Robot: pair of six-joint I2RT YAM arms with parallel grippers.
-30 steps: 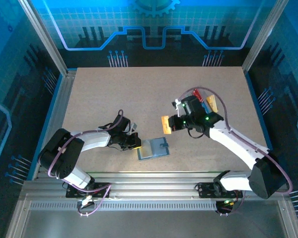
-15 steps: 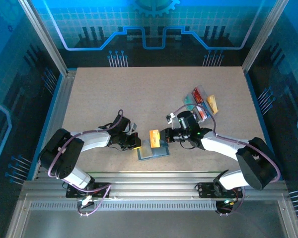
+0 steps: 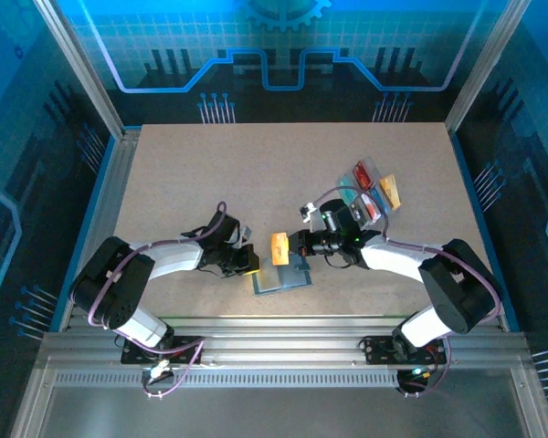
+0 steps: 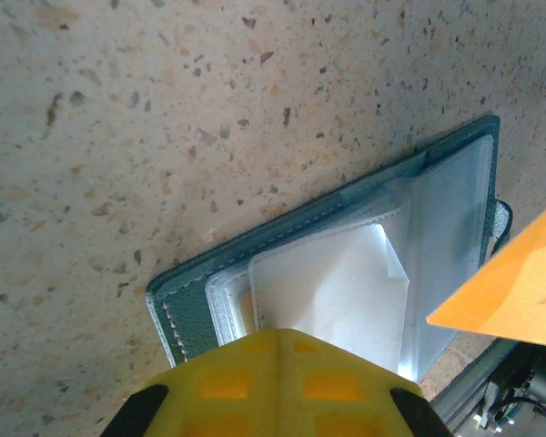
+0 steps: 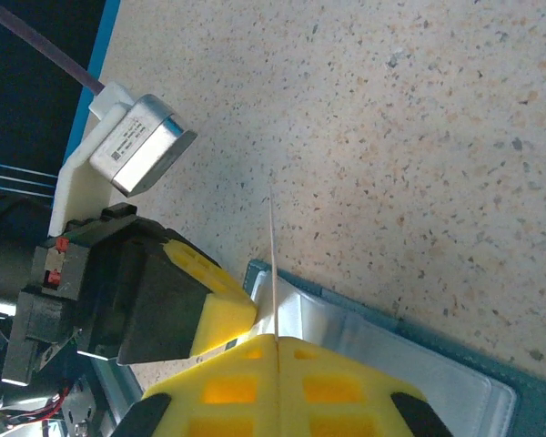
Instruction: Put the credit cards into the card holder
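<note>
Orange plastic card (image 3: 279, 248) at open slate-blue folding wallet (image 3: 284, 277).
Right jaws grip the card, wallet just beneath them; left jaws closed, tips touching wallet edge.

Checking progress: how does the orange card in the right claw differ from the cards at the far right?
The orange card is gripped by the right claw above the card holder; the far-right cards sit ungripped. The orange card is alone; those cards are grouped. All are small rectangles.

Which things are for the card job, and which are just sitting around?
For the job: orange card, being carried; card holder, lying open; other cards, waiting.
Just there: table; metal rail.
</note>
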